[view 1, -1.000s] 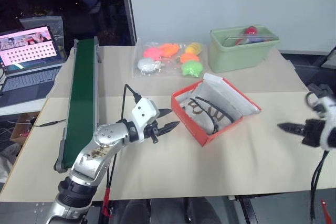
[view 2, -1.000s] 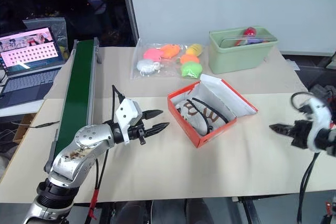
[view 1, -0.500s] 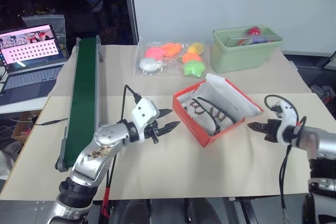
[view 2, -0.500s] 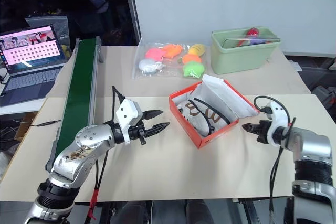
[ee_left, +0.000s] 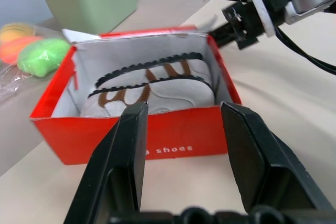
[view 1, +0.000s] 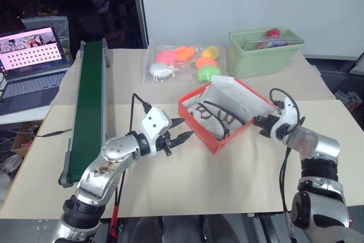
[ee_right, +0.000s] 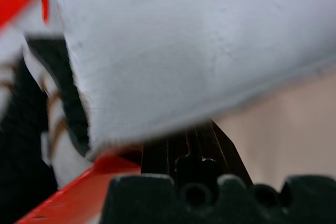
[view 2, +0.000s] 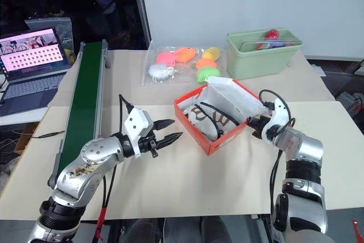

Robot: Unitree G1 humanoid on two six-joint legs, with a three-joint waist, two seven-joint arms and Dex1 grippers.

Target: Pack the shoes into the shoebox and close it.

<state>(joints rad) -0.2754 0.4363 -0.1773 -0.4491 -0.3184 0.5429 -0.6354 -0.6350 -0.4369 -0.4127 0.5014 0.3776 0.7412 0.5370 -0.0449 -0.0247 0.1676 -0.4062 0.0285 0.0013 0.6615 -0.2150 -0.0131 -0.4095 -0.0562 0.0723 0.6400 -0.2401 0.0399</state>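
Note:
The orange-red shoebox stands open in the middle of the table, its white-lined lid tilted up on the right. Both off-white shoes with black soles lie inside, on their sides. My left gripper hovers open just left of the box, apart from it; in the left wrist view its fingers frame the box front. My right gripper is shut with nothing held, its tip against the box's right side under the lid.
A long green conveyor runs along the left, with a laptop beyond it. A clear bag of colourful plush toys and a pale green bin sit at the back. Bare paper-covered table lies in front of the box.
My right arm swung in from the far right edge to the box's right side. The box slid slightly left and its lid stands more upright. The left gripper stayed put.

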